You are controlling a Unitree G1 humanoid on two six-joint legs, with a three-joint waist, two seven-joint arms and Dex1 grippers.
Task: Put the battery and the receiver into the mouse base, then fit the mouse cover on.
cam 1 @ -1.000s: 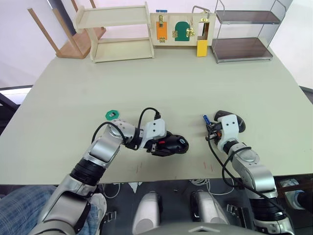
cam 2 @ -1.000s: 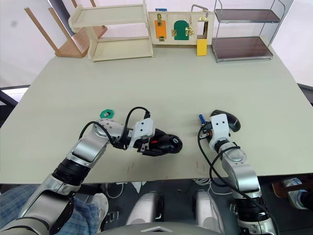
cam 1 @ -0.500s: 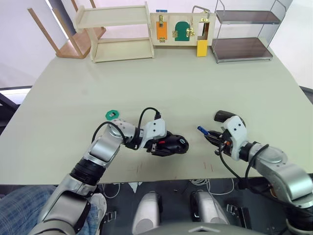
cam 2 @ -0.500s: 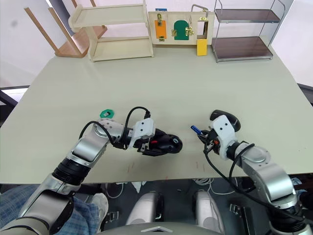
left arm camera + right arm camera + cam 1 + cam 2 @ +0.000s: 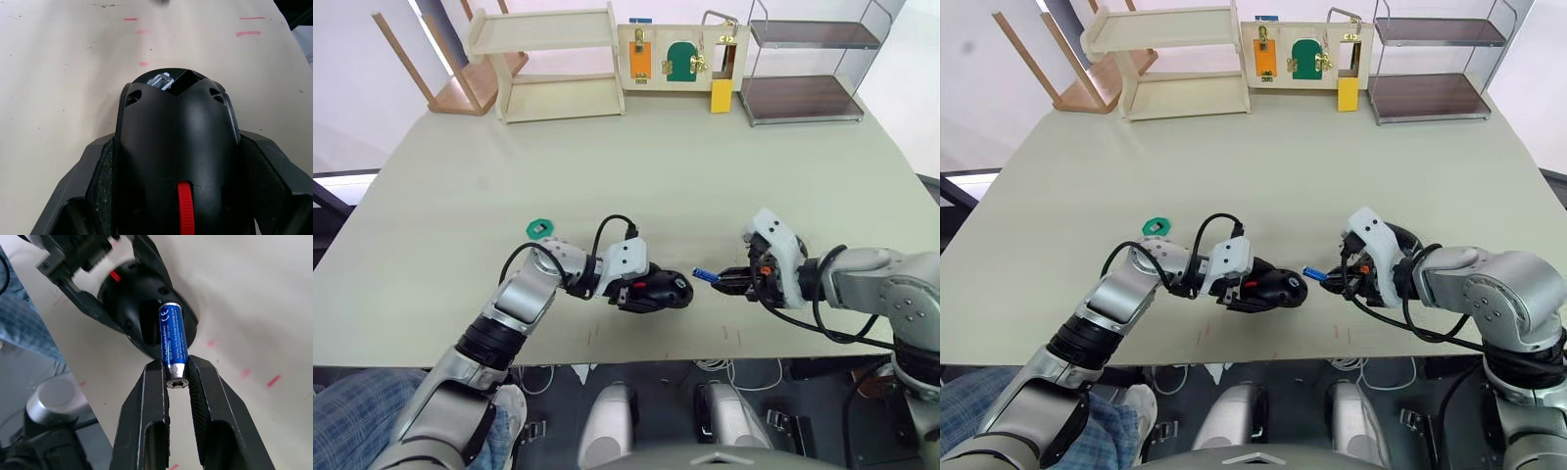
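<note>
One battery (image 5: 172,339) sits pinched at its silvery end between your right gripper (image 5: 177,377) fingers, its blue body pointing toward the mouse base (image 5: 658,289) and stopping just short of it. Your left gripper (image 5: 178,196) is clamped on the mouse base from both sides, holding it on the table (image 5: 705,166). You can see a green disc (image 5: 537,230) lying near your left forearm.

We count one battery (image 5: 172,338), one mouse base (image 5: 658,289) and one mouse cover (image 5: 1402,238). We also see one green disc (image 5: 538,229) left of centre, two shelf racks along the far edge, one wooden (image 5: 548,64), one metal (image 5: 803,59), and one latch board (image 5: 680,57) between them.
</note>
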